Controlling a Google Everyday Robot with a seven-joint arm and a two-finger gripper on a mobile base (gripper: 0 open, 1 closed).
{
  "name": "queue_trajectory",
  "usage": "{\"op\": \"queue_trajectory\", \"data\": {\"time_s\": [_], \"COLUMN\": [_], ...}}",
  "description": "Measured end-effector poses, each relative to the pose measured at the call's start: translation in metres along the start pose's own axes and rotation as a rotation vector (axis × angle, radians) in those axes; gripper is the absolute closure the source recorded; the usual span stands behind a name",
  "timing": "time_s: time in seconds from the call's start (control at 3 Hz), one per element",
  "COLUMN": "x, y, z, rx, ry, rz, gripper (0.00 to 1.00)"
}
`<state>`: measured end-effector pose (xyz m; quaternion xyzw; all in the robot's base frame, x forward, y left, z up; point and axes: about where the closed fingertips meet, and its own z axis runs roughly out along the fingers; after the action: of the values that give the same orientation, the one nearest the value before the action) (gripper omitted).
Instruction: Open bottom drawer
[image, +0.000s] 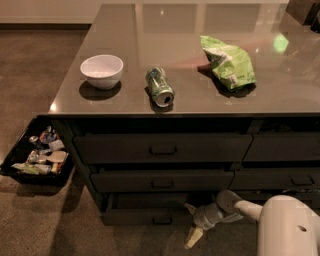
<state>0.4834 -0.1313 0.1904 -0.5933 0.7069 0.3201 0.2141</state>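
The tool (192, 223) hangs just below the right half of the bottom drawer's front, its two fingers spread and pinching nothing. The drawer, lowest of its stack, shows a dark gap above its front, so it looks partly out. To finish well, I judge the tool should shift left to the drawer's small handle (162, 220), close squarely on it, then pull straight and level, away from the worktop (200, 95) above the drawer.
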Motion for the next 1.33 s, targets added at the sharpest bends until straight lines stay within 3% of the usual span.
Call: {"op": "queue_trajectory", "data": {"time_s": [0.33,0.67,1.0,1.33], "x": [0.003,-0.002,0.005,0.012], "y": [0.017,0.019,0.039,0.101], "z": [-0.004,-0.010,-0.043,-0.045], "rx": [-0.010,-0.009,0.051,0.002], "ry": [-0.018,-0.018,-0.020,-0.030], "rz": [0.043,0.043,0.119,0.179], "gripper": [0.00,0.00,0.00,0.00]}}
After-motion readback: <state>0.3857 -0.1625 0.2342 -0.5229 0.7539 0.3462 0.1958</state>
